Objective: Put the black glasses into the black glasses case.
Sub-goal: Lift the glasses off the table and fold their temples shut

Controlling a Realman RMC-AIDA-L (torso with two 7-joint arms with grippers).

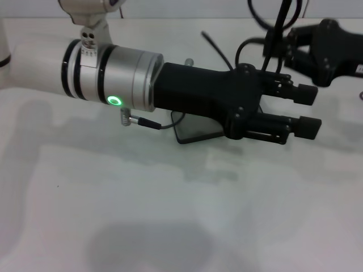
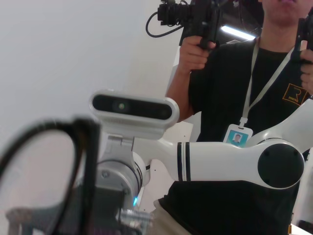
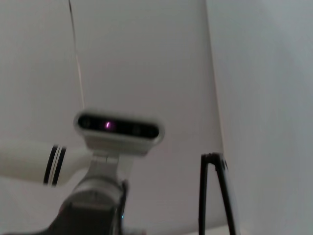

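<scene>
Glasses [image 1: 276, 34]: raised off the table [image 1: 170, 215], at the far side of the work area, between the two grippers. Thin black lines rise steeply there; a rim fills the near corner of the left wrist view [image 2: 88, 161], and a thin black upright part of the frame shows in the right wrist view [image 3: 208, 196].
Case [image 1: 195, 131]: flat on the table, mostly hidden under the left arm; only one dark corner shows. Whether it lies open cannot be told.
Left gripper [image 1: 309, 110]: stretched across the middle of the table towards the robot's right. Its two fingers stand parted, with nothing visible between the tips.
Right gripper [image 1: 298, 42]: at the far right, just beside the glasses. It probably carries them, but the contact is not clear enough to confirm; its fingers are nearly closed.
Key relation: the case lies well back from the left fingertips, under that arm's wrist, on the robot's left of the glasses and nearer to the robot. The glasses must travel down and leftward to reach it.
Nearer arm: the right gripper is closest to the glasses; the left arm covers the case.
Risk: the left arm blocks a straight descent into the case.
</scene>
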